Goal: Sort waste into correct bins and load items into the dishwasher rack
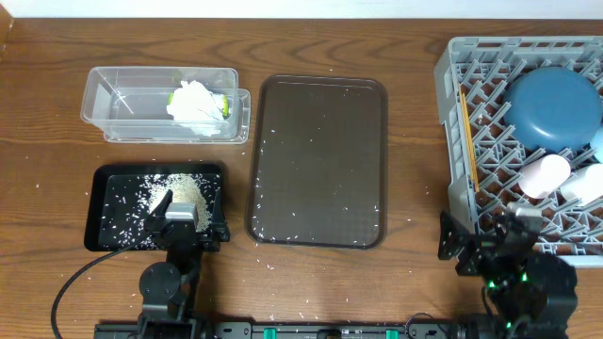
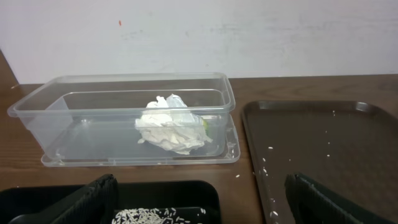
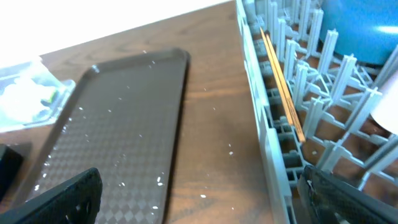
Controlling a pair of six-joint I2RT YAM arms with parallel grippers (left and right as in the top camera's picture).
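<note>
Left jaws: spread wide, gripping nothing. The dark fingers sit at the two lower corners of the left wrist view. Position: above the near edge of the black tray, facing the clear tub.
Right jaws: spread wide, gripping nothing. Position: by the near left corner of the rack, above the surface.
Clear tub: far left of the surface, behind the black tray.
Tissue: crumpled, inside the tub, toward its right end.
Wrapper: inside the tub, touching the tissue and mostly covered by it.
Rice: heaped in the right half of the black tray, with loose grains across the tray floor.
Brown tray: centre of the surface, just beside the black tray. It carries scattered stray grains.
Rack: right side of the surface.
Dark-blue dish: in the far half of the rack.
Chopsticks: along the rack's left side, running near to far.
Pink cup and white cup: side by side, just in front of the dish.
Light-blue bowl: at the rack's right side, cut off by the frame edge.
</note>
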